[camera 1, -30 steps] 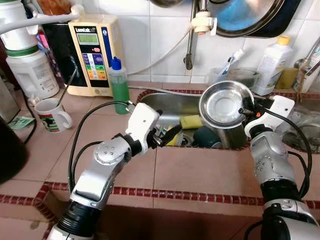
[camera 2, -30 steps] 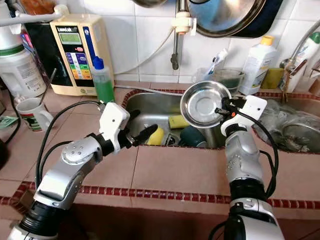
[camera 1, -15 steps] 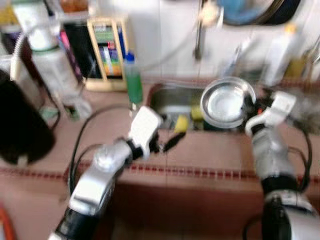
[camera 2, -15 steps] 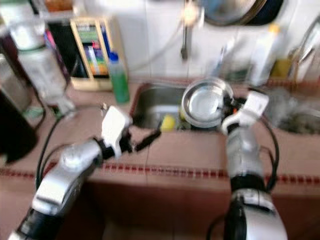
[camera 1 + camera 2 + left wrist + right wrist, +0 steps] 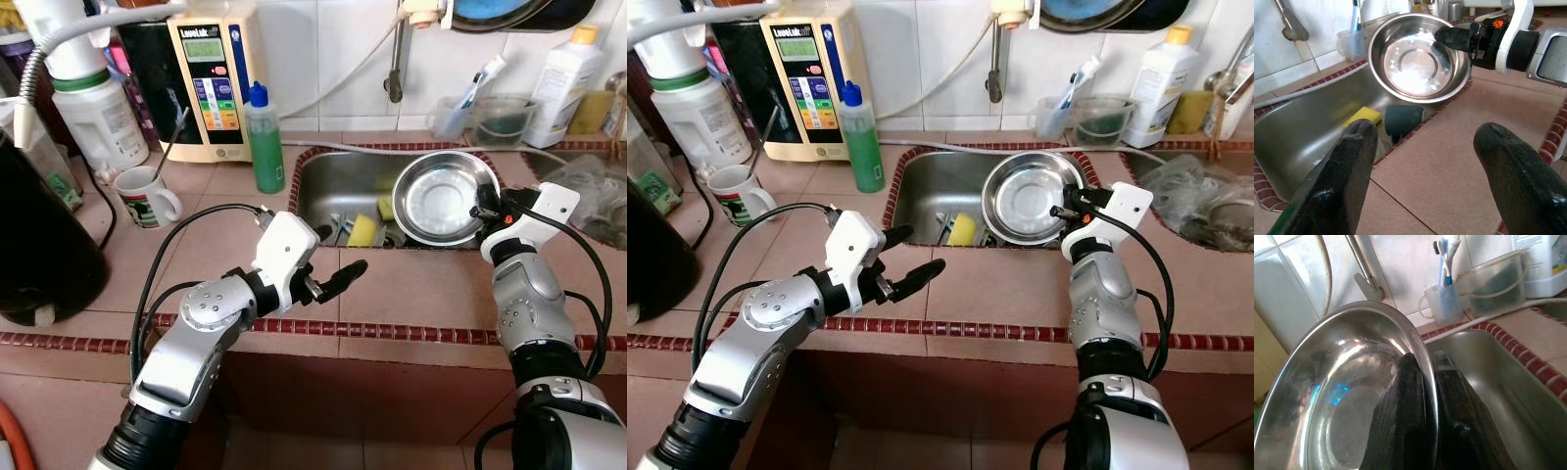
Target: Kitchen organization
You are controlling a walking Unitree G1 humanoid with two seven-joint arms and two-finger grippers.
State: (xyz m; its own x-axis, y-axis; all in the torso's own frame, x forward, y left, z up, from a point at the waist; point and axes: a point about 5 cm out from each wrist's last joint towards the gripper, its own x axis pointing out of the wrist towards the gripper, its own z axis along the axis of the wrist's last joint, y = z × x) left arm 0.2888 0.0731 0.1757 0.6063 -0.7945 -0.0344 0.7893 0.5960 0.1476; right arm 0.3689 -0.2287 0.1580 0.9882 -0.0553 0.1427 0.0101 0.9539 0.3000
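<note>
hidden: cup (image 5: 1403, 119) and yellow sponge (image 5: 361, 230) in sink (image 5: 338, 186) partly behind its edge; hanging pan on the wall cut off at 12 o'clock
bowl (image 5: 444, 199): steel, tilted on edge over the sink, open side facing the robot
right gripper (image 5: 1425, 382): jaws pinched on the bowl's rim at 3 o'clock
left gripper (image 5: 911, 257): jaws wide apart, empty, above the counter (image 5: 421, 294)
room: tiled counter, red trim, white wall tiles; green bottle (image 5: 263, 142), mug (image 5: 145, 197) at 10 o'clock

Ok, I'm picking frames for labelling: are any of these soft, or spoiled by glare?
Both eye views are sharp. In the left wrist view the left end effector looms large and soft, while the steel bowl stays crisp with bright glare inside. In the right wrist view the right end effector is near and soft; the bowl carries a blue reflection.
</note>
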